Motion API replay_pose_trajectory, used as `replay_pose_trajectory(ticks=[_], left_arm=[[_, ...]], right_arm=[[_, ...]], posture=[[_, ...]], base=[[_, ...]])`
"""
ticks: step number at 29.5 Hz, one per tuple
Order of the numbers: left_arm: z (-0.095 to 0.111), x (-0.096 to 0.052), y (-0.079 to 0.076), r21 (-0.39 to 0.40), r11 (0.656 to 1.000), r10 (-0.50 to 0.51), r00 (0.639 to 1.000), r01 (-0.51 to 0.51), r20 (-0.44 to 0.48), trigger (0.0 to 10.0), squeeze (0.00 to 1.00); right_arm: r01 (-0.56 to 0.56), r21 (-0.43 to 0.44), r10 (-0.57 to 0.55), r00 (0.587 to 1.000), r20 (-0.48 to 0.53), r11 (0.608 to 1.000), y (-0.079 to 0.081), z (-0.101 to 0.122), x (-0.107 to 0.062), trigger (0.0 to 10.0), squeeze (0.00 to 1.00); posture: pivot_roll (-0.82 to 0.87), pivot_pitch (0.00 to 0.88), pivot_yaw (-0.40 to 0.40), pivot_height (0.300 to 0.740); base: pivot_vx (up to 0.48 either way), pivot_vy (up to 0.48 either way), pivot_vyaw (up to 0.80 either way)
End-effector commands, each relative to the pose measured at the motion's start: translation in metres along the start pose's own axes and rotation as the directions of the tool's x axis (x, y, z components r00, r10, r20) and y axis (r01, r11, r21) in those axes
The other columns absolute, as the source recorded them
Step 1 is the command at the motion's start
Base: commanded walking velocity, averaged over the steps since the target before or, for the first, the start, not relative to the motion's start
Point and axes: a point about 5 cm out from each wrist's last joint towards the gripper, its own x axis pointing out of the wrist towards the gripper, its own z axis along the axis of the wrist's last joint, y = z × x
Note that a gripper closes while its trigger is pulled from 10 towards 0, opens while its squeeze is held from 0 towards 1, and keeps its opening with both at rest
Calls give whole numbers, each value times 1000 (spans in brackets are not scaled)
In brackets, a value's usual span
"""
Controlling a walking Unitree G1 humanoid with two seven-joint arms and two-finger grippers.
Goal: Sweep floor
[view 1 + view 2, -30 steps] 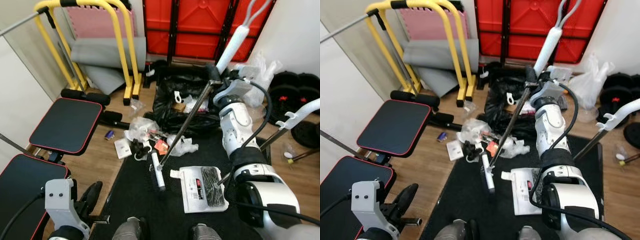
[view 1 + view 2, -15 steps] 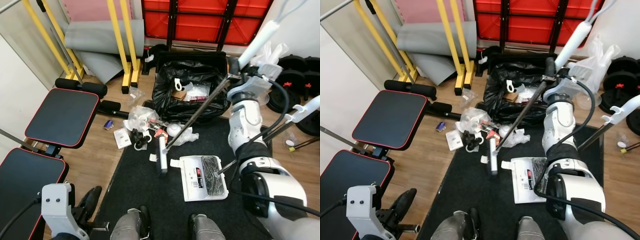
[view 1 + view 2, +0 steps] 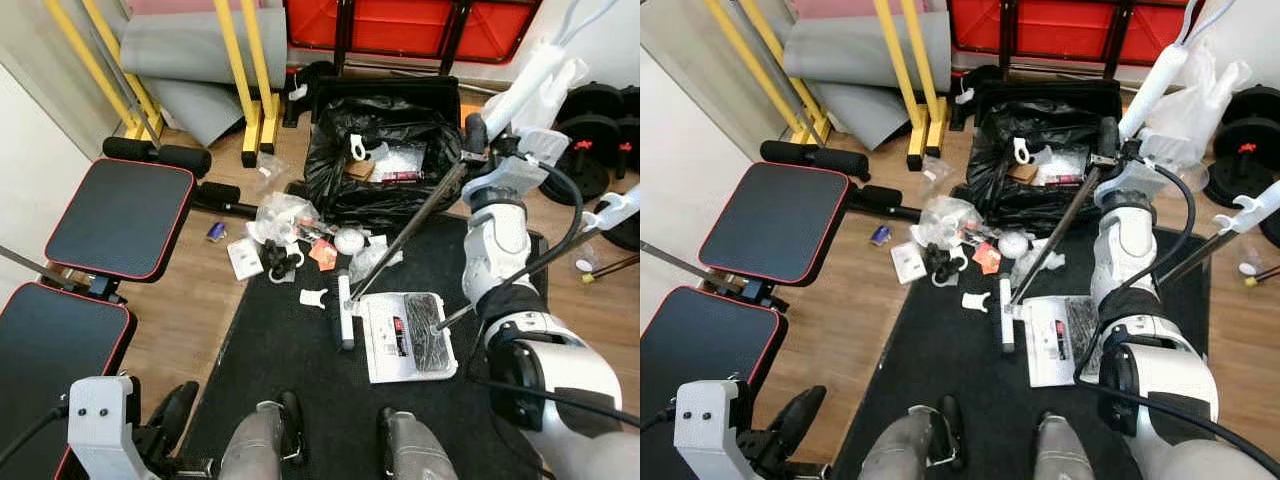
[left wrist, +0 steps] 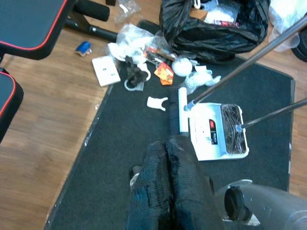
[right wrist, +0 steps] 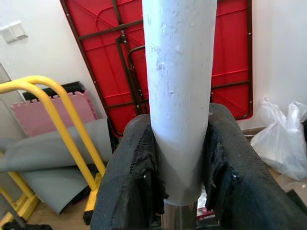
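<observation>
Right gripper [image 5: 177, 191] is clamped on the broom [image 3: 400, 240] handle, its head against the dustpan [image 3: 408, 336] on the black mat [image 3: 290, 370]. Left gripper [image 4: 168, 177], fingers together, hangs idle. Pushing hard could shove the dustpan away, scattering debris

The right arm [image 3: 497, 262] is white, built of rounded segments, with a black cable looping alongside. Each pincer has textured black fingers [image 5: 129, 182]. Both feet [image 3: 258, 450] are grey.
</observation>
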Motion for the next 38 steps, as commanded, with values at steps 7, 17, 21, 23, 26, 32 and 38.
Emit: replay_pose_trajectory(ticks=[7, 17, 21, 23, 26, 32, 38], left_arm=[[-5, -7, -1, -10, 1000, 13, 998, -13, -55, 10000, 0], [-7, -12, -3, -20, 1000, 13, 997, -15, -76, 10000, 0], [-9, -12, -4, -23, 1000, 15, 997, -16, -81, 10000, 0], [-9, -13, -4, -24, 1000, 15, 996, -17, -83, 10000, 0], [-9, -13, -4, -25, 1000, 15, 996, -17, -85, 10000, 0], [-11, -10, -5, -31, 999, 12, 997, -15, -83, 10000, 0], [-13, -6, -7, -39, 999, 7, 997, -10, -77, 10000, 0]], right_arm=[[-26, 114, 14, 995, 103, 993, 14, 18, 13, 10000, 0], [-25, -40, 25, 1000, -14, 999, 14, -3, 3, 10000, 0], [-18, -167, 10, 999, -53, 986, 7, -7, 0, 10000, 0], [-8, -200, -2, 999, -53, 980, 4, -6, 0, 10000, 0], [-1, -219, -11, 999, -52, 976, 2, -6, 0, 10000, 0], [47, -307, -43, 999, 19, 951, 0, 21, 21, 10000, 0], [0, -240, 19, 997, 74, 971, 21, 47, 41, 10000, 0]], posture=[[83, 434, 39, 740], [86, 446, 32, 740], [81, 446, 30, 740], [81, 446, 30, 740], [81, 446, 30, 740], [65, 429, 23, 740], [44, 417, 17, 740]], base=[[0, 0, 0], [0, 0, 0], [0, 0, 0], [0, 0, 0], [0, 0, 0], [0, 0, 0], [0, 0, 0]])
